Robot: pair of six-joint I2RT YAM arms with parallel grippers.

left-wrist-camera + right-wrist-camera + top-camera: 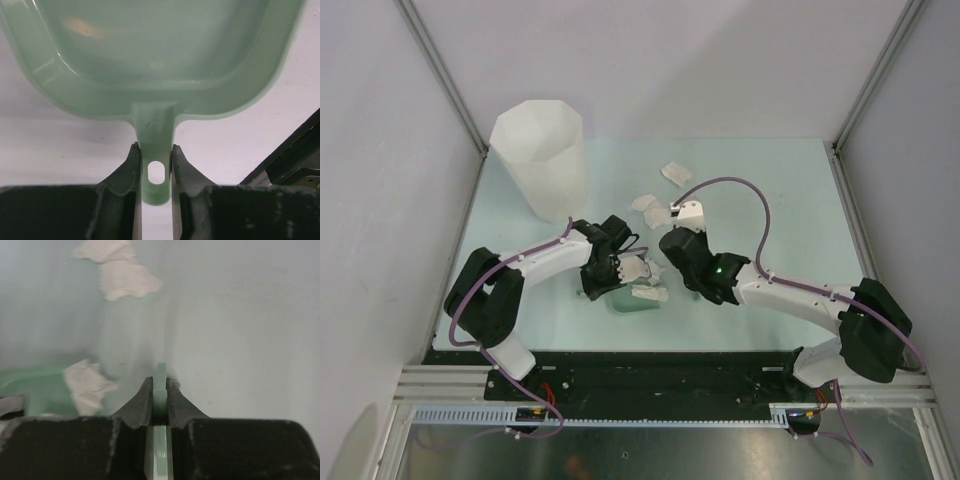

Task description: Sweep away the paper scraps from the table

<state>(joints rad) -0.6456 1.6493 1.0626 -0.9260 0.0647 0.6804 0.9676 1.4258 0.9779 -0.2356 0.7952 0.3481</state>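
My left arm bends in from the left side, with the wrist low near the middle of the table (780, 200). My left claw (156, 150) is closed on the handle of a green dustpan (150, 55). My right arm stretches in from the right toward the same place, and my right claw (159, 386) pinches a thin pale green strip (160, 371). Some paper scraps (638, 268) lie at the dustpan. Other scraps (675, 173) lie farther back on the table.
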